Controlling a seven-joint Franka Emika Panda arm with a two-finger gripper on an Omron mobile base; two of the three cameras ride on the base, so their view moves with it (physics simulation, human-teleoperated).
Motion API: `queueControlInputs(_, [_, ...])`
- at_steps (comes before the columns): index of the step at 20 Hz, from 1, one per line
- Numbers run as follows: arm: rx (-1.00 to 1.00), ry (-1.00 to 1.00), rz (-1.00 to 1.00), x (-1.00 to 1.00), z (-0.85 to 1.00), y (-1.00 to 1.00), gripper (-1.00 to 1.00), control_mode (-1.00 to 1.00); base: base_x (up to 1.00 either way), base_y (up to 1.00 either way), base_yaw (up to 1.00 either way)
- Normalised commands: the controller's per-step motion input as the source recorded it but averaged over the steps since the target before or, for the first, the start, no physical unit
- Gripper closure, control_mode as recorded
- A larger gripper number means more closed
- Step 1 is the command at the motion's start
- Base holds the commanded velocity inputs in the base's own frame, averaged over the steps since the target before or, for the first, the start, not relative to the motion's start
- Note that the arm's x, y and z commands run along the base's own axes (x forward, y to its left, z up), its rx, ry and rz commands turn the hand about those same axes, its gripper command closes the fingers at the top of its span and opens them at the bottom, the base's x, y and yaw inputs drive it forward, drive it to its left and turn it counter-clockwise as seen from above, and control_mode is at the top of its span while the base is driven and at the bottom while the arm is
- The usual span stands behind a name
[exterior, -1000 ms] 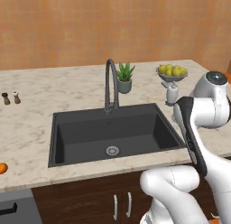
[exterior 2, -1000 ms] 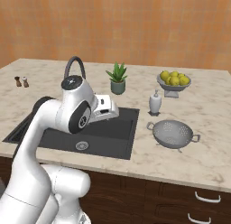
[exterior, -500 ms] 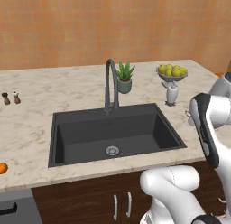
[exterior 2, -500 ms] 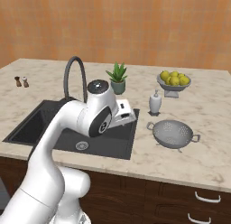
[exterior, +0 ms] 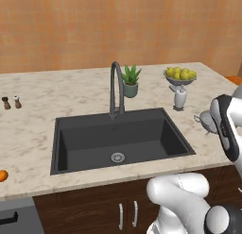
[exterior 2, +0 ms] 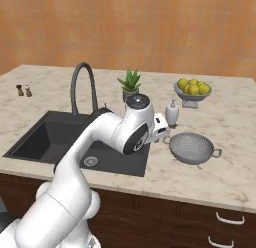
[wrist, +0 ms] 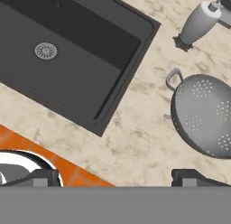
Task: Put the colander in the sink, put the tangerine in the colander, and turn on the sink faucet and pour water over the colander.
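Countertop holds colander upright, handles left-right beside sink; hand wide, empty.

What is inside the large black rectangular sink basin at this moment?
The matte black rectangular sink holds nothing loose; its round silver drain shows on the bare floor. The near inner wall is hidden below the front rim, and in the right base view the white arm covers part of the basin.

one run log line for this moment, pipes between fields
stage: reaching for colander | pincer: open, holding nothing | colander: on counter right of sink | tangerine: counter, far left
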Motion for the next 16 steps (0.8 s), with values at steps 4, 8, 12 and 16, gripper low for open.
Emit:
queueControlInputs(4, [-0.01,0.02,0.07,0.76,-0.31,-0.21,-1.00,-1.00,0.00,0.00,0.00])
queueControlInputs(8, [0.00,0.13,0.00,0.71,-0.22,-0.26,-1.00,-1.00,0.00,0.00,0.00])
queueControlInputs(12, [-0.02,0.17,-0.02,0.52,-0.21,-0.27,-1.00,-1.00,0.00,0.00,0.00])
queueControlInputs(16, [-0.05,0.11,-0.04,0.26,-0.24,-0.22,-1.00,-1.00,0.00,0.00,0.00])
